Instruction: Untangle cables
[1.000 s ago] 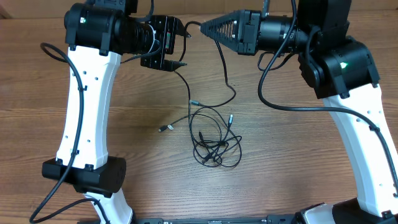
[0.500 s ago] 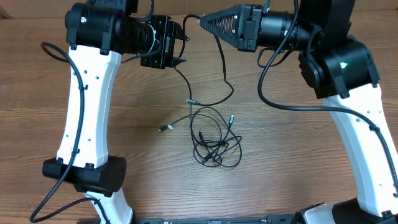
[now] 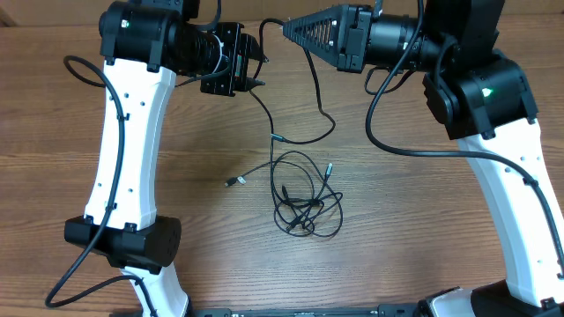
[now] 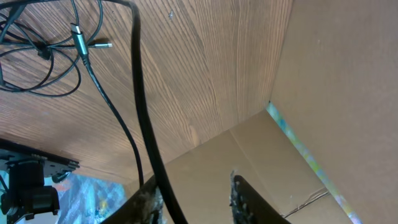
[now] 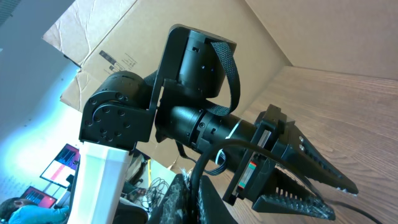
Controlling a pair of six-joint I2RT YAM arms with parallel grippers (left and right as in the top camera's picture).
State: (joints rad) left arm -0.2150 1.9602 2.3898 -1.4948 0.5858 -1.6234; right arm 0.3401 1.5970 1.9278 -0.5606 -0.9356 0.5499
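Over the last second the left gripper [image 3: 257, 72] has drawn its jaws in around the lifted cable [image 3: 315, 88]. They now stand narrow, with a gap left, and the cord lies against one finger [image 4: 148, 200]. The right gripper [image 3: 285, 27], near the far edge of the tabletop [image 3: 203, 238], is clamped on that same cable. The other cables [image 3: 304, 202] lie knotted at the tabletop's middle, unmoved. A second hold seems to be forming, to draw one strand free. A cardboard box is in view beyond the table edge.
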